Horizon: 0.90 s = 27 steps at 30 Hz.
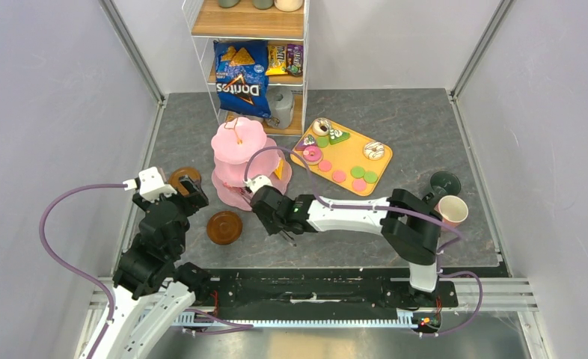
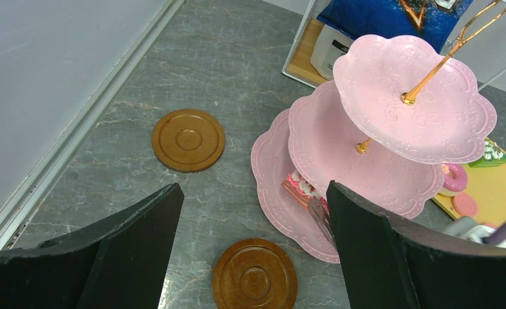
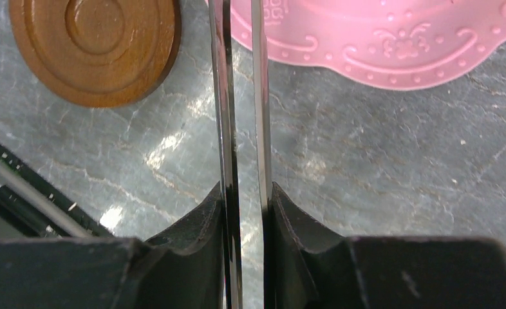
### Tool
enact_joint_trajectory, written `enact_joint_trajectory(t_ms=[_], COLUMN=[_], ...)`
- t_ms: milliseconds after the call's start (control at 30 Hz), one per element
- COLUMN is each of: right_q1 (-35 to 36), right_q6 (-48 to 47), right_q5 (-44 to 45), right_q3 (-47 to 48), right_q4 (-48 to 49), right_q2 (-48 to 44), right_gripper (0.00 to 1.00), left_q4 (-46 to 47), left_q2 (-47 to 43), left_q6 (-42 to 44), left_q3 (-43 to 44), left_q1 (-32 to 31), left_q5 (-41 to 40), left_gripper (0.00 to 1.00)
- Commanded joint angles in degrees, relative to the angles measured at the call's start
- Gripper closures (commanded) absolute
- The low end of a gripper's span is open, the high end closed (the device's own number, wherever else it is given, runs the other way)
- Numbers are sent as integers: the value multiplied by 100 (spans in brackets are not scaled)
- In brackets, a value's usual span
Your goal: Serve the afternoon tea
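Beside pink stand (image 3: 379,35), right claw (image 3: 247,201) pinches tongs (image 3: 226,96), probably; left claw (image 2: 253,190) spread, saucers (image 2: 188,140) ahead.

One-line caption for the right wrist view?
Right gripper clamps metal tongs near a brown saucer and the pink stand.

Bright even light, soft shadows, slight glare
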Motion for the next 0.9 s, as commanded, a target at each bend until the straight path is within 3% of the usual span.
enact_joint_trajectory(t_ms=[0,433,867], right_q1=[-1,-112,-307], right_q6=[-134,-140,-126], right_q5=[311,872,903], right_q3=[458,852,1173], right_q4=[387,692,699], right_q2=[336,922,1259], right_gripper=[76,75,71], left_q4=[198,194,194], left_q2=[1,8,9], left_q6=[-106,-107,-115], left_q3=[-2,-1,-12], left_q1=[44,46,52], left_q5=[-86,-74,-65], left_gripper=[10,10,10])
